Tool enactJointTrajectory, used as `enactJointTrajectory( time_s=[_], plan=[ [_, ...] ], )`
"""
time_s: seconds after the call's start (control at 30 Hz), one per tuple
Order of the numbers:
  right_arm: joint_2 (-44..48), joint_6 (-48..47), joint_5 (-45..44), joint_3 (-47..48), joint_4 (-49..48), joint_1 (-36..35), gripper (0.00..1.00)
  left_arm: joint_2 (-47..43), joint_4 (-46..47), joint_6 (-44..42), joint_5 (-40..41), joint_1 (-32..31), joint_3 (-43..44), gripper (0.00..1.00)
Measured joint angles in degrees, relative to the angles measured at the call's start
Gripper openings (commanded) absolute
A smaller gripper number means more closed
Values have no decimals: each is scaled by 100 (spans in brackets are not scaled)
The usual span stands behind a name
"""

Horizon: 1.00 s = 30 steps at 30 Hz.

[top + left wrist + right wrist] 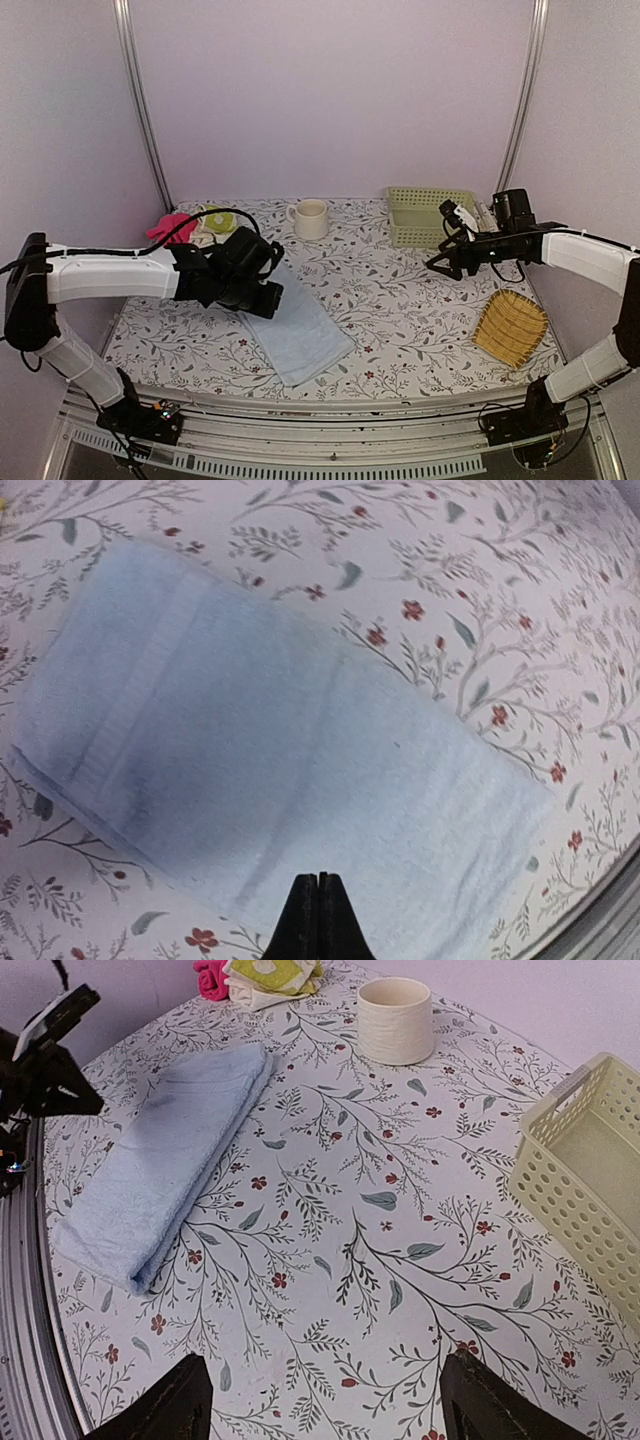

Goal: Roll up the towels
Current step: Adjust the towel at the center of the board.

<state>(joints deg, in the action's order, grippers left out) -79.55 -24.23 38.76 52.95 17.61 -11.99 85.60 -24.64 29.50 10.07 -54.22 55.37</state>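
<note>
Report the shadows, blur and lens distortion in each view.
Top external: even, soft light with a lilac cast, detail slightly soft. Left wrist: a dark, blurred shadow lies across the blue towel; the table edge bows at the lower right. Right wrist: sharp, no glare; that edge curves at the left.

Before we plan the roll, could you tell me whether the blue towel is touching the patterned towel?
Apart. The right wrist view shows bare tablecloth between the blue towel and the patterned towel.
</note>
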Motion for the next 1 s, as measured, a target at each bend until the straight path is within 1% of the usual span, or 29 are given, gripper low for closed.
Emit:
enactJointTrajectory(
  time_s=[0.13, 0.23, 0.33, 0.53, 0.77, 1.0],
  plan=[
    [42, -26, 42, 0, 33, 0, 81, 673, 74, 111, 103, 1049, 509, 0],
    [46, -48, 57, 0, 44, 0, 80, 1342, 129, 96, 168, 1429, 876, 0],
    [46, -68, 66, 0, 57, 0, 80, 2044, 212, -15, 125, 1591, 1283, 0],
    [46, -131, 81, 0, 136, 2, 80, 3228, 498, -337, -415, 1580, 2090, 0],
    [20, -181, 81, 2, 173, 0, 79, 3888, 772, -603, -1005, 1366, 2938, 0],
    [-76, -240, 76, 7, 199, 0, 78, 4489, 848, -852, -1246, 994, 3797, 0]
  ],
)
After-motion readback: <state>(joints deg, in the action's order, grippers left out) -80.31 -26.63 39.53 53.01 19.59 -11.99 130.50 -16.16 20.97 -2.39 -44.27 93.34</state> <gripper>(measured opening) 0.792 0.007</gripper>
